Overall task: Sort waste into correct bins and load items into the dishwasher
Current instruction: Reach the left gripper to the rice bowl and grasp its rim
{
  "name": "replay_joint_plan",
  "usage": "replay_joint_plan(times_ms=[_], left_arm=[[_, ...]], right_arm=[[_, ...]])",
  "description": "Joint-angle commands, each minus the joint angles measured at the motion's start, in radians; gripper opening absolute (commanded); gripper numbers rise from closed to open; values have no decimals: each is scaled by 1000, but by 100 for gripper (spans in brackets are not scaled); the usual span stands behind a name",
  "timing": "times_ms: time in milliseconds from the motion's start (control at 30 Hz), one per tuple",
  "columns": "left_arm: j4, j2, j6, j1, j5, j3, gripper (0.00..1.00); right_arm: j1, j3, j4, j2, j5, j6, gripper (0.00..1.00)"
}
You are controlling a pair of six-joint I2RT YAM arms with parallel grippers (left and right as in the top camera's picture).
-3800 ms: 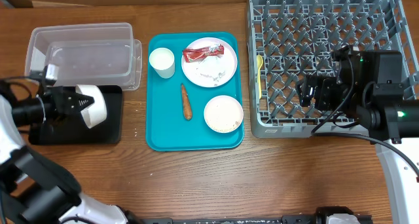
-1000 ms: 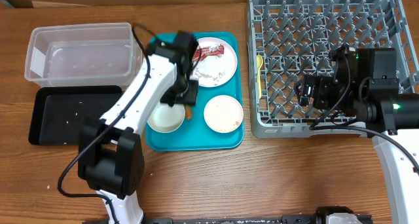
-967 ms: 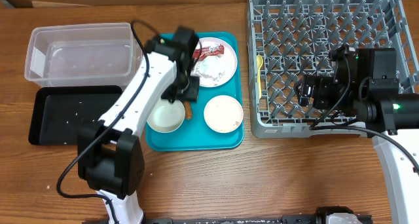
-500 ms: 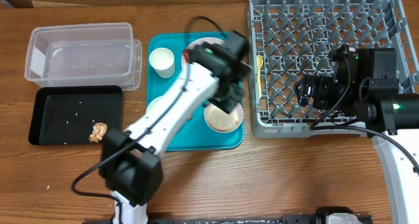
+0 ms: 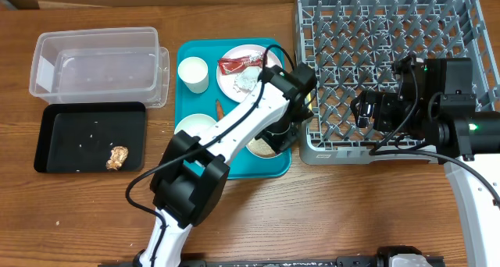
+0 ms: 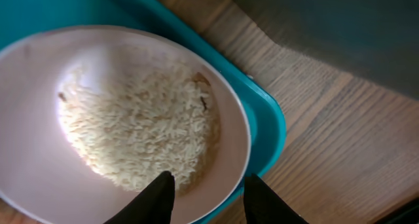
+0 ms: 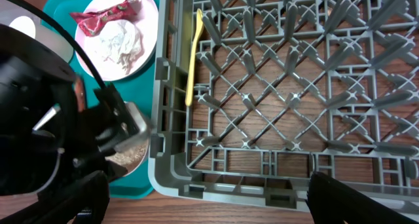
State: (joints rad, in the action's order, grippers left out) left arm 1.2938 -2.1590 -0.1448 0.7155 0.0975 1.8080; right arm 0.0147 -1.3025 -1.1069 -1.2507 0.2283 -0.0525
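Note:
A pale bowl of rice [image 6: 131, 126] sits at the front right corner of the teal tray [image 5: 183, 103]; in the overhead view the bowl [image 5: 262, 148] is mostly under my left arm. My left gripper [image 6: 208, 199] is open, one finger inside the bowl and one outside its rim; it also shows in the overhead view [image 5: 280, 126]. My right gripper [image 7: 209, 204] is wide open and empty above the front left of the grey dishwasher rack [image 5: 391, 56]. A yellow spoon [image 5: 310, 83] lies in the rack.
On the tray are an empty bowl [image 5: 195, 130], a cup [image 5: 193, 72], a carrot [image 5: 220, 107] and a plate [image 5: 262, 83] with a red wrapper [image 5: 242, 62] and tissue. A black bin [image 5: 78, 134] holds a food scrap [image 5: 117, 158]. A clear bin [image 5: 98, 60] stands behind it.
My left arm left the black bin, an empty bowl now sits on the tray, and the gripper has swung right and down onto the rice bowl's rim. The right arm has not moved.

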Motion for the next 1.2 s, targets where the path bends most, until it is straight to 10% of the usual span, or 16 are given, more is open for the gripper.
replay_joint_plan(times_ms=[0, 1167], left_arm=[[16, -8, -57, 38, 34, -6, 39], [-134, -13, -5, 62, -108, -183, 25]], right_arm=[[5, -32, 0, 2, -6, -3, 99], [5, -32, -7, 2, -2, -3, 99]])
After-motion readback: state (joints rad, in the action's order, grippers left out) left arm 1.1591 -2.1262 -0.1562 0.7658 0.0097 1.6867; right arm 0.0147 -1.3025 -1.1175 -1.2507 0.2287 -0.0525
